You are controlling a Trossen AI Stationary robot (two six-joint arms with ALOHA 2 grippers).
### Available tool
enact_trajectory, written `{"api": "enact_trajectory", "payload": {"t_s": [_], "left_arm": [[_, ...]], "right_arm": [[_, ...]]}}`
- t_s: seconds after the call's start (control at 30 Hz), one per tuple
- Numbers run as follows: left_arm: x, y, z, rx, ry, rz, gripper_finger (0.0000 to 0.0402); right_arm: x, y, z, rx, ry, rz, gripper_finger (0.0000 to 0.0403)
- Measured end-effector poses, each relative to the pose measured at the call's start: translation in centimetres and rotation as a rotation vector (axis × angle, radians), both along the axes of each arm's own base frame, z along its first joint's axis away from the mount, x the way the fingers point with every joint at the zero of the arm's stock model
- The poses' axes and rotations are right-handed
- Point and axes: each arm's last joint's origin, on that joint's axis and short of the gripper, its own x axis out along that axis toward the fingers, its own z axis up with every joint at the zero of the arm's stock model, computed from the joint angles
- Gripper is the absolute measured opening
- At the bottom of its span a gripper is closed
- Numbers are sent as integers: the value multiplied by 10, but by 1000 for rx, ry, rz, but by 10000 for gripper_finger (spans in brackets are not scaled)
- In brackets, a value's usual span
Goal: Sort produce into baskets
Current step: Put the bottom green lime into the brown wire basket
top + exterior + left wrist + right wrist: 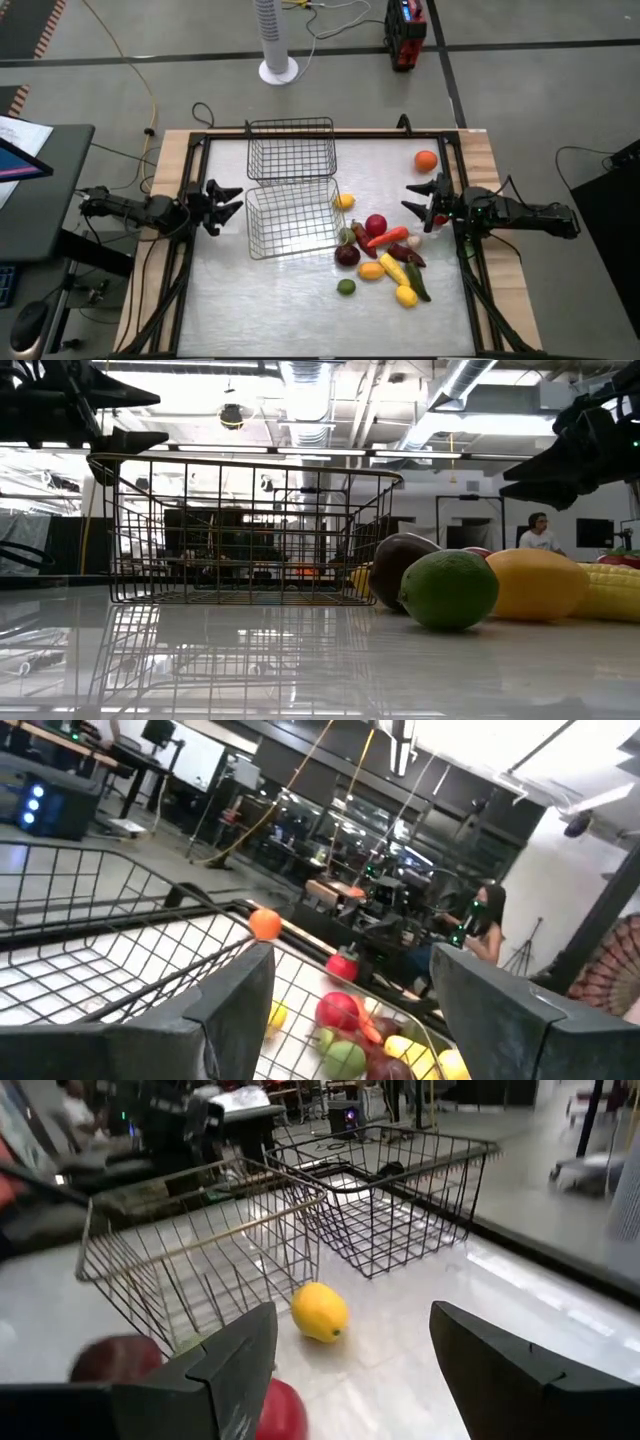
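Two wire-mesh baskets stand mid-table, one far (290, 148) and one near (292, 215), resting on their bases. The produce lies loose on the table to their right: an orange (426, 160), a lemon (343, 200) beside the near basket, a red apple (376, 224), a carrot (388, 238), a lime (346, 287), corn (394, 268) and others. My left gripper (228, 200) hovers open at the table's left edge, pointing at the near basket. My right gripper (418, 197) hovers open at the right edge, above the pile's far side, with nothing between its fingers.
Dark frame rails (195, 260) run along the table's left and right sides. Bare tabletop (270, 310) lies along the near edge and left of the baskets. Off the table, a white fan stand (278, 60) and cables lie on the floor, and a person (540, 532) sits far behind.
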Motion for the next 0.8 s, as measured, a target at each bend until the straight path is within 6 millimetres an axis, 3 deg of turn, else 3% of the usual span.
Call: {"api": "enact_trajectory", "payload": {"t_s": [0.17, 0.33, 0.53, 0.8], "left_arm": [[0, -1, 4, -51, -59, -59, 256], [0, -6, 12, 23, -129, -211, 256], [17, -9, 7, -8, 31, -189, 256], [66, -22, 60, 165, 262, -191, 256]], "right_arm": [[0, 0, 1, -24, -13, 2, 292], [1, -1, 8, -29, -91, -5, 292], [2, -1, 11, 56, -149, -14, 292], [2, -1, 15, 81, -197, -20, 292]]}}
